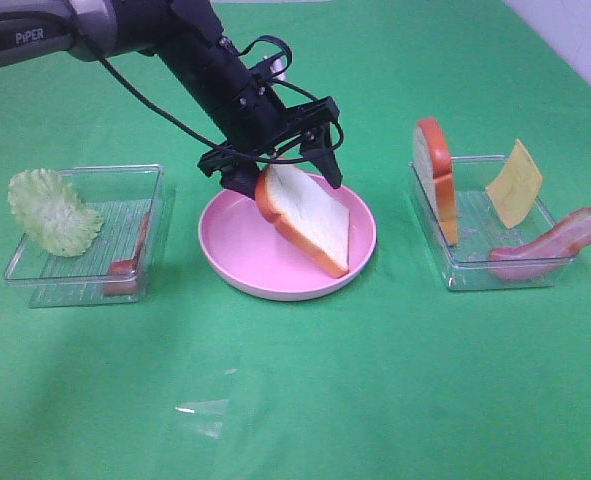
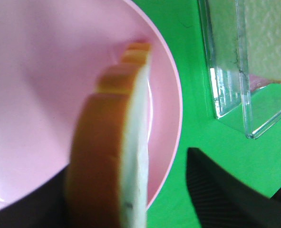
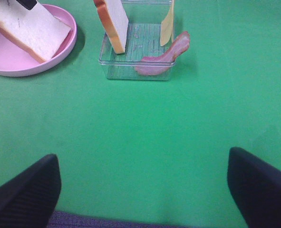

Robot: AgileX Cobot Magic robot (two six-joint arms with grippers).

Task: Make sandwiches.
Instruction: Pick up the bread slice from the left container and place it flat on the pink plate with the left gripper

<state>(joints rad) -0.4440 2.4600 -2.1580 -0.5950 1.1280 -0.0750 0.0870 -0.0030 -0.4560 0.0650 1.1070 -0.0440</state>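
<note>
I have only one white, orange-crusted bread slice [image 1: 310, 220] leaning in the round pink plate [image 1: 240, 260] between my left claw's [image 1: 287, 183] parted jaws, while my right claw [image 3: 142, 159] gapes idle and everything else waits in the clear plastic tray [image 1: 70, 285] at nine o'clock and its twin tray [image 1: 475, 280] at three.

Bread slice [image 2: 107, 156] blurred, cut off by edge.

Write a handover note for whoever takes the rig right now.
Left gripper: open, first bread slice tilted between the jaws, lower edge on pink plate.
Right gripper: open, empty, over bare cloth.
Right tray: second bread slice upright, cheese, bacon strip over the rim.
Left tray: lettuce on the rim, tomato slices inside.
Done: first slice at the plate.
To do: lay it flat, stack fillings, top with second slice.
</note>
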